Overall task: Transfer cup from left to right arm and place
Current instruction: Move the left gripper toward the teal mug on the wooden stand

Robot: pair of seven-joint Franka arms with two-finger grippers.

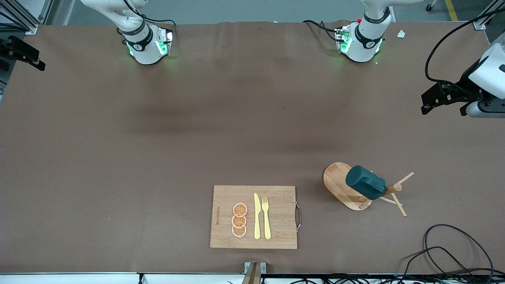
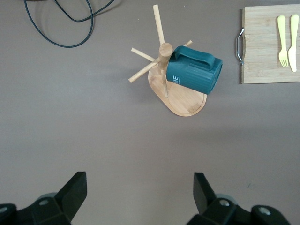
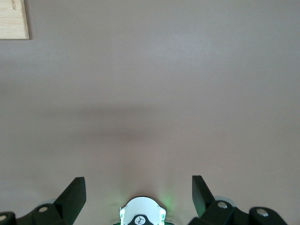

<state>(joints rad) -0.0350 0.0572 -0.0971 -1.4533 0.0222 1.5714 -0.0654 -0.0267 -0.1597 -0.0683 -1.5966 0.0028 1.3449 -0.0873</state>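
Observation:
The dark teal cup [image 1: 365, 182] hangs tilted on a peg of the wooden peg rack [image 1: 342, 185], toward the left arm's end of the table. It also shows in the left wrist view [image 2: 194, 70], handle up. My left gripper [image 1: 425, 103] is up in the air over the table's edge at that end, open and empty, apart from the cup; its open fingers frame bare table in the left wrist view [image 2: 139, 190]. My right gripper [image 1: 37, 59] is up at the right arm's end, open and empty [image 3: 138, 190], over bare table above its own base [image 3: 142, 213].
A wooden cutting board [image 1: 276, 236] with a metal handle lies near the front camera and holds three orange slices [image 1: 239, 220], a yellow knife [image 1: 257, 216] and a yellow fork [image 1: 266, 217]. Black cables [image 1: 453, 252] lie near the front corner at the left arm's end.

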